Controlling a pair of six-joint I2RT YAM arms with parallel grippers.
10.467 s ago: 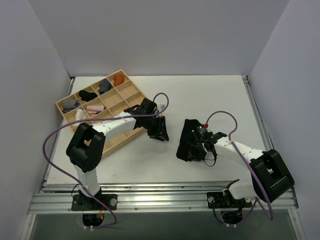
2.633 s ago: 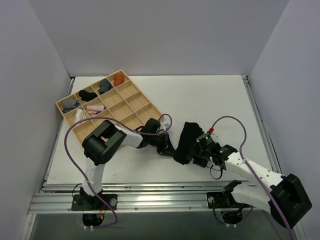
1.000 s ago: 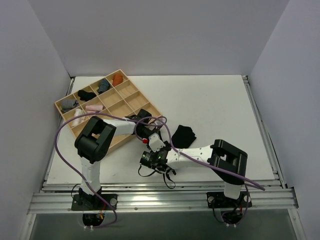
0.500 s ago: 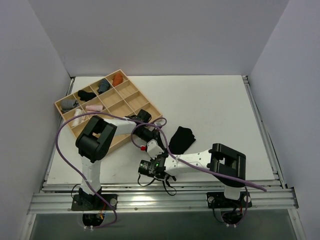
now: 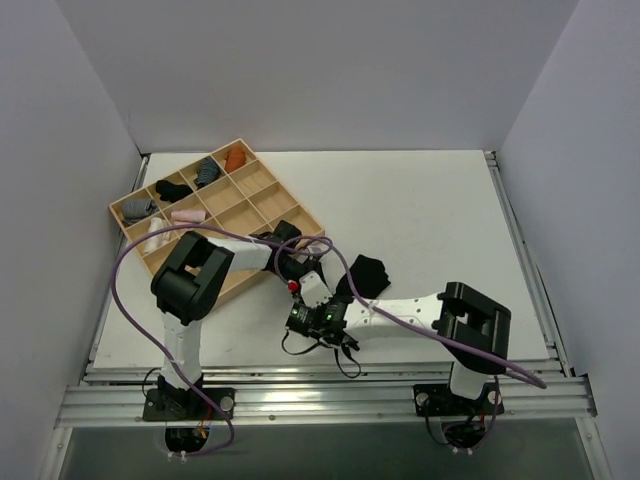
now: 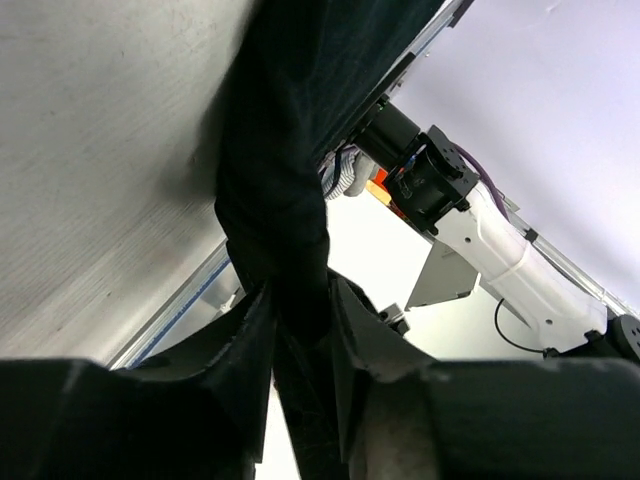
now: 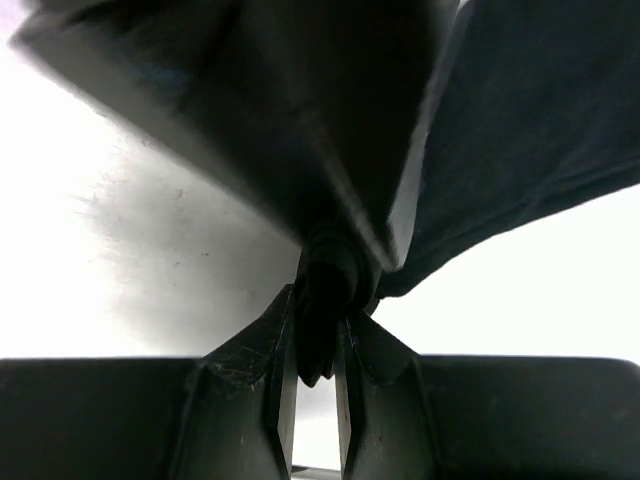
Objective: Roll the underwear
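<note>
The underwear, a plain black garment, lies bunched on the white table just right of the tray's near corner. Both grippers meet at its left end. In the left wrist view a twisted strip of the underwear runs between the jaws of my left gripper, which stand a little apart, with a sliver of light beside the cloth. My left gripper reaches in from the left. My right gripper is shut on a wad of the underwear, which fans out up and right. From above, my right gripper comes from the right.
A wooden compartment tray sits at the back left. It holds rolled bundles: orange, grey, black and pink. My right arm lies low across the near table. Walls close in on both sides.
My right gripper's jaws have closed onto the cloth and its wrist has shifted left. My left gripper's jaws have closed a little. The underwear has bunched a little more.
</note>
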